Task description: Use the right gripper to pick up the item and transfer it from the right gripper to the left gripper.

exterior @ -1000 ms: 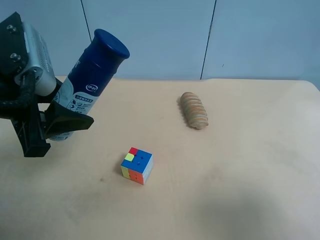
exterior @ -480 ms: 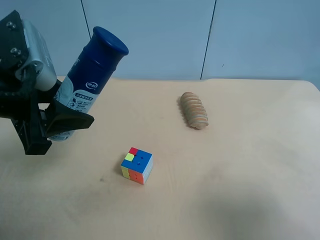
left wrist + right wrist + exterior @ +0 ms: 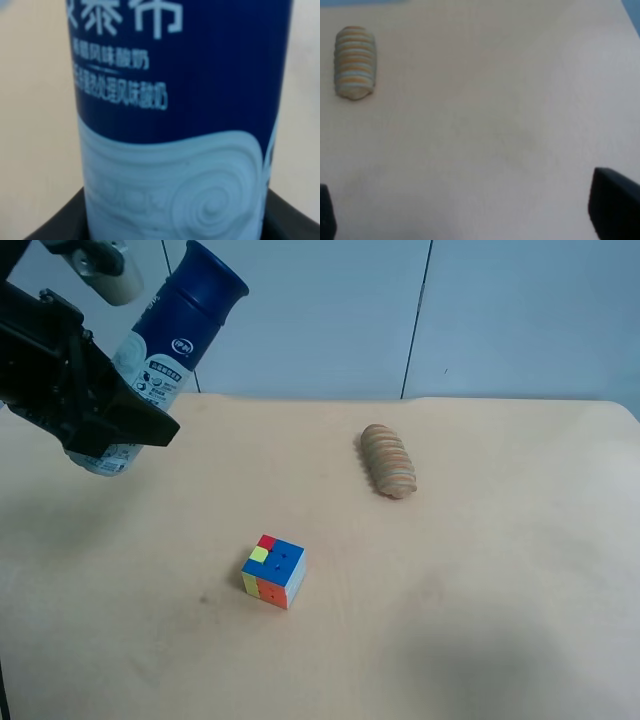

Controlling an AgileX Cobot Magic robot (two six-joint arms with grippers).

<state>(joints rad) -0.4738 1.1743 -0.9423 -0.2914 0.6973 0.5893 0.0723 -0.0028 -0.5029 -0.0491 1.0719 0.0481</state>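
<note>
The item, a slim bottle [image 3: 172, 335] with a dark navy cap and upper body and a white lower part, is held tilted in the air at the exterior high view's left. My left gripper [image 3: 105, 425], black with a silver-grey wrist, is shut on its white lower part. In the left wrist view the bottle [image 3: 175, 120] fills the frame between the black fingers [image 3: 55, 225]. My right gripper [image 3: 470, 215] is open and empty above bare table; only its two black fingertips [image 3: 615, 207] show. The right arm is out of the exterior high view.
A multicoloured puzzle cube [image 3: 273, 571] sits on the tan table [image 3: 480, 590] near the middle front. A ribbed tan wooden oval piece [image 3: 388, 460] lies behind it to the right; it also shows in the right wrist view [image 3: 354, 61]. A pale blue wall stands behind.
My left gripper has lifted and swung the bottle up and toward the back left. The cube and the wooden piece have not moved.
</note>
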